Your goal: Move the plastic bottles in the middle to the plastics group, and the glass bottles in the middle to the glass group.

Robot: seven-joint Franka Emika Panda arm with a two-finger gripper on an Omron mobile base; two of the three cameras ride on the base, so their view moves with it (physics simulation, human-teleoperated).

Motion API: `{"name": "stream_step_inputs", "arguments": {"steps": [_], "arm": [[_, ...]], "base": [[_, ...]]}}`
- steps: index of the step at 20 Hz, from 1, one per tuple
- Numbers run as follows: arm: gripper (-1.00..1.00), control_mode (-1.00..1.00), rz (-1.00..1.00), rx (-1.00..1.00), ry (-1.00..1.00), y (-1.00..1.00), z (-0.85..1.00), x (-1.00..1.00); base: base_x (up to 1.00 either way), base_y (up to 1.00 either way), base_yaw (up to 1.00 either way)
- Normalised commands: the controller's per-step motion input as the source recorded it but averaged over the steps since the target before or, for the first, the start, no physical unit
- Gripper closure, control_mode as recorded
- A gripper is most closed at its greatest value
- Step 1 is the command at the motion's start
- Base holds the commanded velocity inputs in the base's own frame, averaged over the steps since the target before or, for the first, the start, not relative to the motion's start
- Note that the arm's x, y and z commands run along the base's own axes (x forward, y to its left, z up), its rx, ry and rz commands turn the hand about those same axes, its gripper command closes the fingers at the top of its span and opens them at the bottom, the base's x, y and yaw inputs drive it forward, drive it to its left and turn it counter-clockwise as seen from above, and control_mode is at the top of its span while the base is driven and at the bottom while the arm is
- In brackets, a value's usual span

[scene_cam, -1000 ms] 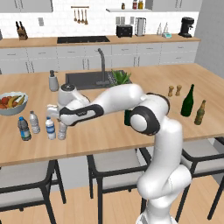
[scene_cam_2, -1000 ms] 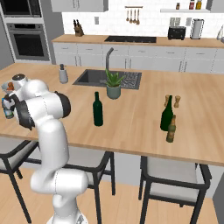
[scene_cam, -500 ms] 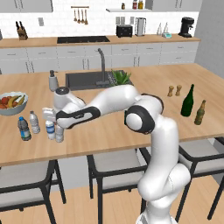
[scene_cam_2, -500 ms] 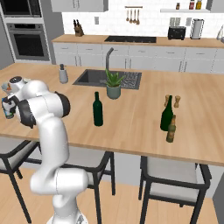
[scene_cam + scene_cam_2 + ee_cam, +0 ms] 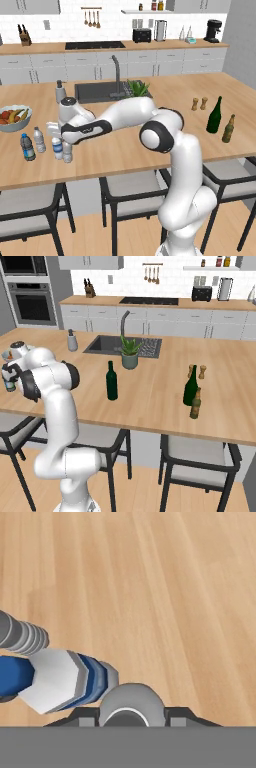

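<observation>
My gripper (image 5: 65, 145) is shut on the plain greyish-clear plastic bottle (image 5: 67, 153), at the left end of the island. In the hand view its grey cap (image 5: 130, 704) sits between my fingertips (image 5: 80, 714). The blue-capped, blue-label bottle (image 5: 57, 148) stands right beside it (image 5: 60, 679). The plastics group is just to the left: a dark bottle (image 5: 27, 148) with a blue cap and a clear pale-capped one (image 5: 39, 140). The dark green wine bottle (image 5: 111, 381) stands mid-counter. The glass group, a green wine bottle (image 5: 214, 116) and an amber beer bottle (image 5: 228, 129), is at the right.
A fruit bowl (image 5: 12, 118) sits behind the plastics group and a soap dispenser (image 5: 60, 92) stands by the sink (image 5: 100, 91). A potted plant (image 5: 130, 353) and two wooden shakers (image 5: 196, 371) are on the counter. Stools line the near edge.
The hand has shifted a little left and down with the greyish bottle, bringing it close beside the blue-label bottle. The other bottles have not moved.
</observation>
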Motion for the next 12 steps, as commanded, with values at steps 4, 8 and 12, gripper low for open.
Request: {"name": "stream_step_inputs", "arguments": {"steps": [4,8,12], "arm": [[1.00,-1.00,0.00,0.00,0.01,0.00,-0.21,-0.08],[1.00,-1.00,0.00,0.00,0.00,0.00,-0.23,-0.15],[-1.00,-1.00,0.00,0.00,0.00,0.00,-0.23,-0.19]], "base": [[0.00,0.00,0.00],[0.00,0.00,0.00],[0.00,0.00,0.00]]}}
